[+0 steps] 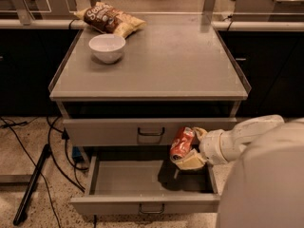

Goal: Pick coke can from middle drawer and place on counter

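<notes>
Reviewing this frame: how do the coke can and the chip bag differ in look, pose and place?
The coke can is red and cylindrical; the chip bag is brown and yellow and crumpled. The coke can hangs tilted in the gripper, jaws shut on it, above the open middle drawer; the chip bag lies flat at the back left corner of the counter. Neither rests in the drawer.

Coke can (182, 144): red with white lettering, tilted, clamped in the gripper (189, 148) above the right side of the middle drawer (142, 204), clear of its floor. Middle drawer: grey, pulled out, interior exposed. Counter (161, 65): flat grey slab above the can, not touching it.
</notes>
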You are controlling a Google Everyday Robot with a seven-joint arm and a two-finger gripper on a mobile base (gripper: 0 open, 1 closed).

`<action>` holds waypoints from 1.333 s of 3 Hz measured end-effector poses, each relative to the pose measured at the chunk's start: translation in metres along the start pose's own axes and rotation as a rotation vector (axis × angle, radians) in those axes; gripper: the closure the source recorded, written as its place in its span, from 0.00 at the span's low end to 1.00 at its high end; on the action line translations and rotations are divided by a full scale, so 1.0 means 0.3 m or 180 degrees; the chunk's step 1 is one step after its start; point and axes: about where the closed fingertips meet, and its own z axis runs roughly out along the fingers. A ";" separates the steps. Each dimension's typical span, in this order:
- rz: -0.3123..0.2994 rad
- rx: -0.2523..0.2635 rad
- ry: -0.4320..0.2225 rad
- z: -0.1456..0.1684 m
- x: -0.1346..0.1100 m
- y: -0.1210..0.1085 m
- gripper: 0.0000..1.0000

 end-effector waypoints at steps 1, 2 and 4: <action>0.0000 0.0000 0.0000 0.000 0.000 0.000 1.00; -0.0055 -0.0150 -0.0125 -0.032 -0.052 0.011 1.00; -0.0217 -0.0349 -0.0424 -0.252 -0.283 0.029 1.00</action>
